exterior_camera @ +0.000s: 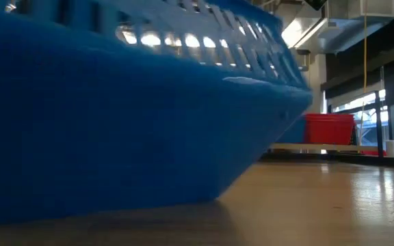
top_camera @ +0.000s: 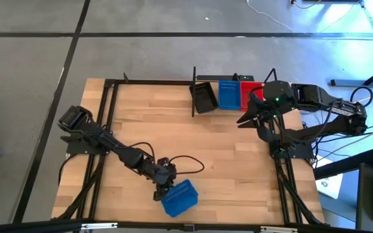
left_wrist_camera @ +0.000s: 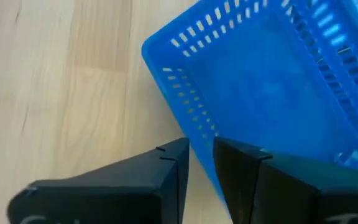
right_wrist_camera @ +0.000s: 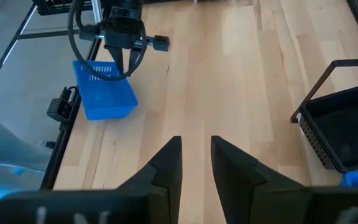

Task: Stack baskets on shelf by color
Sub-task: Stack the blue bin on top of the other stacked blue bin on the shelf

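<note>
Blue basket (top_camera: pixel 179 197) sits at the table's near edge, its rim wall at the parted left gripper (left_wrist_camera: pixel 201 168) fingers — light, stiff, slick plastic; rim suits. Right gripper (right_wrist_camera: pixel 196 163) waits near the shelf (top_camera: pixel 193 90), slightly parted, empty.

— Where does the loose basket (top_camera: pixel 179 197) lie?
— On the surface (top_camera: pixel 173 136) at its near edge, with the left tool (top_camera: pixel 162 192) at its rim.
— And the rest?
— Three baskets (top_camera: pixel 227 95) sit side by side on the shelf (top_camera: pixel 193 90) at the far edge; the right tool (top_camera: pixel 250 115) hangs just before them.
</note>
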Controlling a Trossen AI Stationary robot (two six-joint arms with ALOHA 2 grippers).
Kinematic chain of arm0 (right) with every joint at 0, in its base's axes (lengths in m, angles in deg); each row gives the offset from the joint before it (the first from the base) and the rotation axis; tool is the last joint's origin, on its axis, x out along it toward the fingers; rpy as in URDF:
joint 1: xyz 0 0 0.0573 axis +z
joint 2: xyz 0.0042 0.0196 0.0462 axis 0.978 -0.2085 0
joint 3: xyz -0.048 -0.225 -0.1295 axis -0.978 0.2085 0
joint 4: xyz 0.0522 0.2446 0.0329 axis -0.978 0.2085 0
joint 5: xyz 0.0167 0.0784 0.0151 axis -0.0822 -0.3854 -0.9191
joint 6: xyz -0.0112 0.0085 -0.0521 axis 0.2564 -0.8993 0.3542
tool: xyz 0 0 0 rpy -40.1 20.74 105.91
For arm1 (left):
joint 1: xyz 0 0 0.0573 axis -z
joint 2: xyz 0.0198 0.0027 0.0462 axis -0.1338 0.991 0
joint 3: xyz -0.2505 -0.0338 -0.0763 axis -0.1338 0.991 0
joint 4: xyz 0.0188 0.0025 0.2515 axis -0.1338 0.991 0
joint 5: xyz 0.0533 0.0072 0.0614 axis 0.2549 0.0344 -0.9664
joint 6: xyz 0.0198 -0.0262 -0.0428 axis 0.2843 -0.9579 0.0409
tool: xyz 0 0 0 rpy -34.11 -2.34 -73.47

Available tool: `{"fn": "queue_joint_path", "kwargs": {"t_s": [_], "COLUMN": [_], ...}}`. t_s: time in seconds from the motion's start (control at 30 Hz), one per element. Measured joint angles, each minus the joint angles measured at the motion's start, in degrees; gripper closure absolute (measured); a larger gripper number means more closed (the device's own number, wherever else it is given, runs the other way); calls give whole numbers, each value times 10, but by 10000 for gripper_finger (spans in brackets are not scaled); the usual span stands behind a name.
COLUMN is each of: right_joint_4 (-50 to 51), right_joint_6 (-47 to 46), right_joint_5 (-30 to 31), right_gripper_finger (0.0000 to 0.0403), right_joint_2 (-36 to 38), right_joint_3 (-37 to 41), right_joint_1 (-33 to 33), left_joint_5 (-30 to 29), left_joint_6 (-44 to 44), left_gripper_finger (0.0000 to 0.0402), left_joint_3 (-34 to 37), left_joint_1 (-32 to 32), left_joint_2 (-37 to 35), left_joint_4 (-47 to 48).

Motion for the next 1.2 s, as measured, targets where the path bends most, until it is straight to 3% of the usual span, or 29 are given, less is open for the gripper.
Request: {"fn": "queue_joint_path", "kwargs": {"t_s": [0.27, 0.57, 0.97, 1.2], "right_joint_4": [0, 0, 0, 2], "right_joint_6": [0, 0, 0, 0], "right_joint_5": [0, 0, 0, 0], "right_gripper_finger": [320, 320, 320, 320], "right_joint_2": [0, 0, 0, 0], "right_joint_3": [0, 0, 0, 0], "right_joint_1": [0, 0, 0, 0], "left_joint_5": [4, 72, 41, 66], "left_joint_6": [-35, -227, -256, -270], "left_gripper_finger": [336, 336, 336, 336], "left_joint_3": [0, 0, 0, 1], "left_joint_1": [-1, 0, 8, 9], "left_joint_2": [0, 0, 1, 43], "left_joint_4": [5, -39, -56, -84]}}
